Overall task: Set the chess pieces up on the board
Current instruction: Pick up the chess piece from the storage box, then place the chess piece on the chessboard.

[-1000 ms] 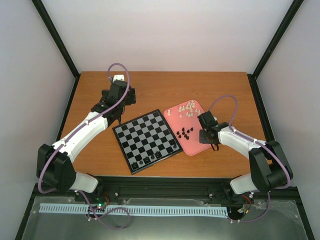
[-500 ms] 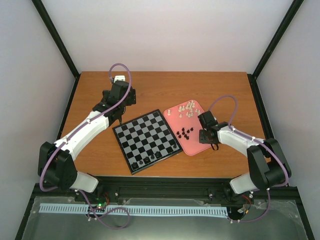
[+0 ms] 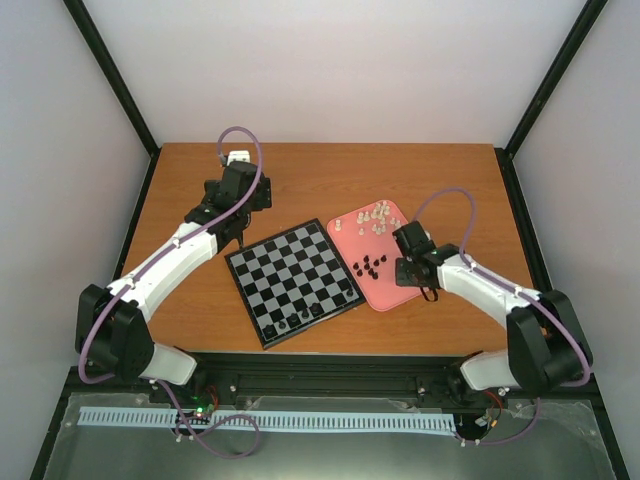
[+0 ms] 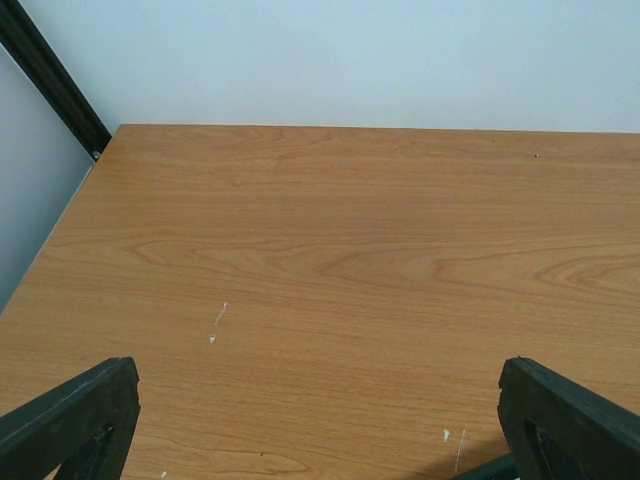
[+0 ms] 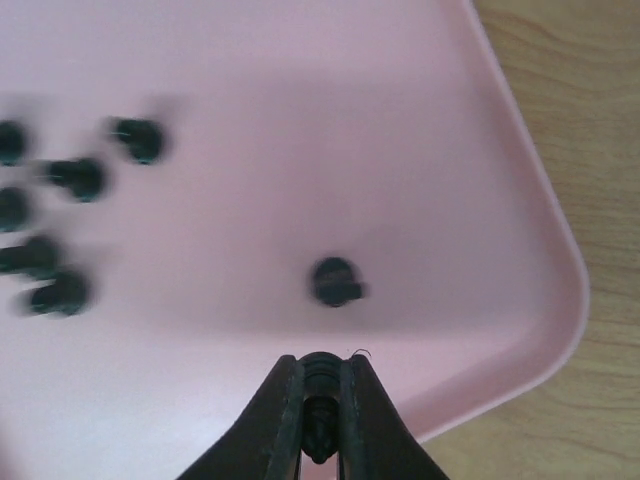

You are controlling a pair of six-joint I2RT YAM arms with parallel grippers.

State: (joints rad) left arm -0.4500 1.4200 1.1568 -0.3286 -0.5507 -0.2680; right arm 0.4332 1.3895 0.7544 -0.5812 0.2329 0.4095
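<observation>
From above, the right gripper (image 3: 415, 268) has just closed low over the glossy pink tray (image 3: 392, 296), so a pick has begun; the checkered board (image 3: 293, 270) carries few black pieces (image 3: 298, 321) (near edge only). Left wrist: the left gripper (image 4: 320, 420) gapes wide, empty, over grained wooden table (image 4: 320, 250). Right wrist: fingers (image 5: 285, 400) pinch one tiny matte black chess piece (image 5: 318, 425)

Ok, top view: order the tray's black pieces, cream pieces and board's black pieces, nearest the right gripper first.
1. Loose black pieces on the tray, just left.
2. Cream pieces, tray's far end.
3. Placed black pieces on the board, farther left.
</observation>
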